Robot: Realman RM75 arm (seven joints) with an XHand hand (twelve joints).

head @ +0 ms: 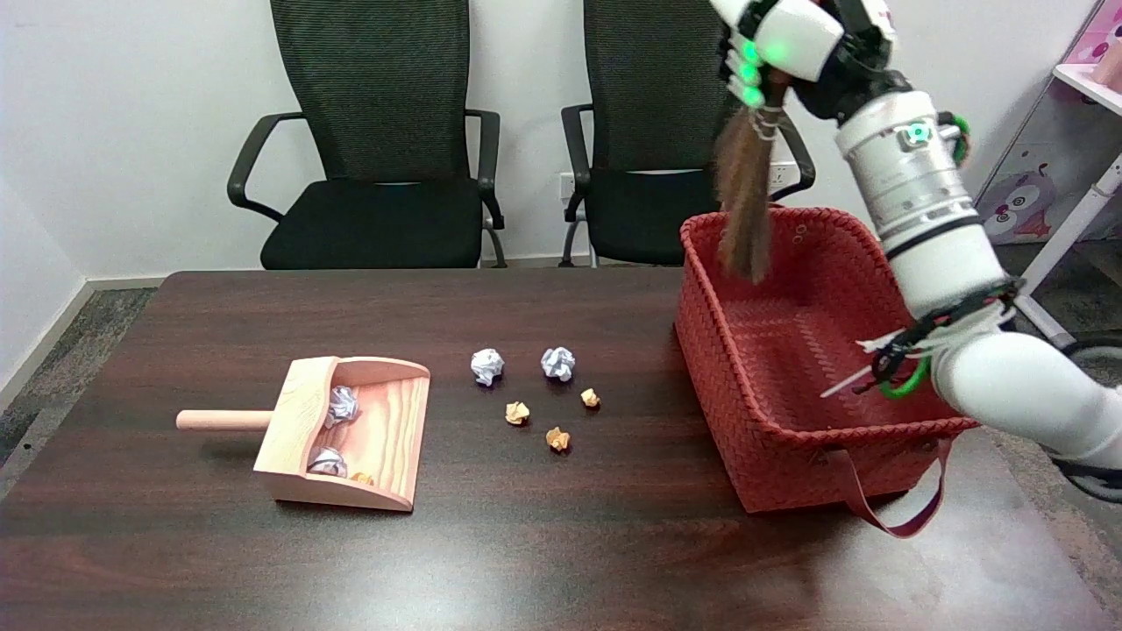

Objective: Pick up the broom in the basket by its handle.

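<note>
Brown bristles of the broom hang over the red basket, since the right hand grips its handle high above, far right.

Wooden dustpan on dark table, crumpled paper balls, two black chairs

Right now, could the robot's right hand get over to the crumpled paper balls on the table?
Probably yes. The right hand holds the broom up above the red basket, and nothing stands between it and the paper balls on the table.
</note>
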